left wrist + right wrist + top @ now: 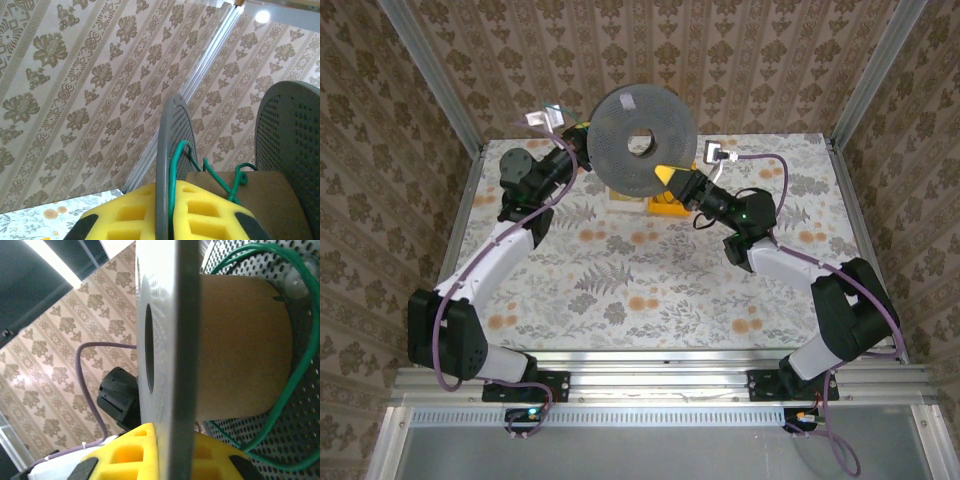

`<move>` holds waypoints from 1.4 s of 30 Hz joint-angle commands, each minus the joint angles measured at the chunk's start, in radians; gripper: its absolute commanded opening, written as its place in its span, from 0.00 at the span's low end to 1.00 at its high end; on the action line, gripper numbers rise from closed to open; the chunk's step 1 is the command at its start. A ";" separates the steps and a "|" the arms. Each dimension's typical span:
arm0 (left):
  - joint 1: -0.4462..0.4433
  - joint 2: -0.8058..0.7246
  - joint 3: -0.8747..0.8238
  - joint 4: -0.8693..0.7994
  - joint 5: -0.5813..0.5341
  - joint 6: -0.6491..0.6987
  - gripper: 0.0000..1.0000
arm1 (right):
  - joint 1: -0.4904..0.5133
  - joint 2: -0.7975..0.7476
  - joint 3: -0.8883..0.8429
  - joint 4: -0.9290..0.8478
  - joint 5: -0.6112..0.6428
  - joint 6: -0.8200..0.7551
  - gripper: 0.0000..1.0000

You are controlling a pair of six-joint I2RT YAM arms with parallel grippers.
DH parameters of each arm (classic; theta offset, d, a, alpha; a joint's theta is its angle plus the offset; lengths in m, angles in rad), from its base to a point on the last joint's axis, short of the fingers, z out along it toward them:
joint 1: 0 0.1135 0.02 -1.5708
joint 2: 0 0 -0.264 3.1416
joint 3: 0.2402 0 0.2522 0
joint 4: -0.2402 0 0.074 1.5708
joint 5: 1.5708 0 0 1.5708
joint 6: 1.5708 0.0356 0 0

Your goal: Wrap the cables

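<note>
At the near edge, two white-and-black arms rose from their bases and reached across the floral-patterned tabletop [620, 290], with thick purple cords [760, 156] running along them. Toward the far side they met at a wide grey perforated round spool [620, 160], which was held on edge above the tabletop.

The left gripper [582, 150] had its jaws clenched on the spool's left rim. In its wrist view one grey flange [167, 135] stood between the yellow foam fingertips [125, 217]. The right gripper [672, 177] had its jaws clamped on the lower right rim, and the flange edge [186, 340] likewise ran between its yellow pads [125, 455].

The thin green cable [173, 175] lay between the two flanges. It looped loosely around the brown cardboard core [240, 345] and rested against the perforated inner face. A yellow object [665, 208] sat on the tabletop just under the spool; I could not tell what it was. Beyond it stood the patterned wallpaper walls [620, 50].
</note>
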 commanded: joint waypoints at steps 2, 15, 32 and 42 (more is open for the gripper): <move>-0.013 -0.052 -0.003 -0.043 -0.004 0.068 0.19 | -0.023 -0.003 0.024 -0.030 0.028 -0.040 0.00; 0.106 -0.326 0.062 -0.903 -0.358 0.500 0.86 | -0.248 -0.062 0.111 -0.599 -0.421 -0.009 0.00; 0.193 -0.422 -0.031 -0.983 -0.383 0.609 1.00 | -0.196 0.290 -0.121 -0.419 -0.640 0.093 0.00; 0.199 -0.405 -0.059 -0.975 -0.383 0.612 1.00 | -0.192 0.390 -0.092 -0.761 -0.607 -0.258 0.08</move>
